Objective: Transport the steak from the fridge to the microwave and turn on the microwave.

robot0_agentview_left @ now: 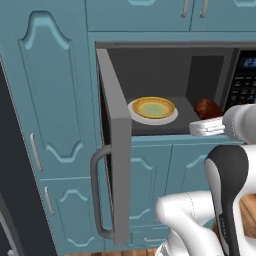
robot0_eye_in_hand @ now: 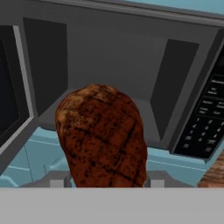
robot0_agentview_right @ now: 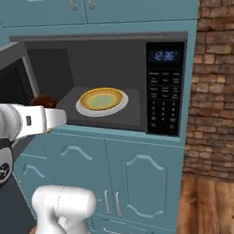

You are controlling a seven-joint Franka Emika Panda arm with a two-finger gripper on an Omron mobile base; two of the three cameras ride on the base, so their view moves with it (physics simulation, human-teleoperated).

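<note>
The steak point(robot0_eye_in_hand: 101, 135), a dark reddish-brown grilled lump, sits between my gripper's point(robot0_eye_in_hand: 105, 181) two fingertips, and the jaws are shut on it. It hangs just in front of the microwave's point(robot0_agentview_right: 109, 64) open cavity, a little above floor level. The same steak point(robot0_agentview_left: 207, 107) shows above my white hand point(robot0_agentview_left: 206, 127) in the left base view, and the steak point(robot0_agentview_right: 42, 101) is partly hidden behind my forearm in the right base view. The microwave door point(robot0_agentview_left: 119, 150) is swung wide open to the left. A dark slab point(robot0_agentview_left: 10, 175) at the far left may be the fridge; I cannot tell.
A white plate point(robot0_agentview_left: 170, 118) holding a yellow dish point(robot0_agentview_left: 152, 107) rests on the cavity floor, left of centre. The black keypad strip point(robot0_agentview_right: 164, 92) is on the right. Teal cabinets point(robot0_agentview_right: 124, 173) surround the microwave, and a brick wall point(robot0_agentview_right: 216, 80) stands to the right.
</note>
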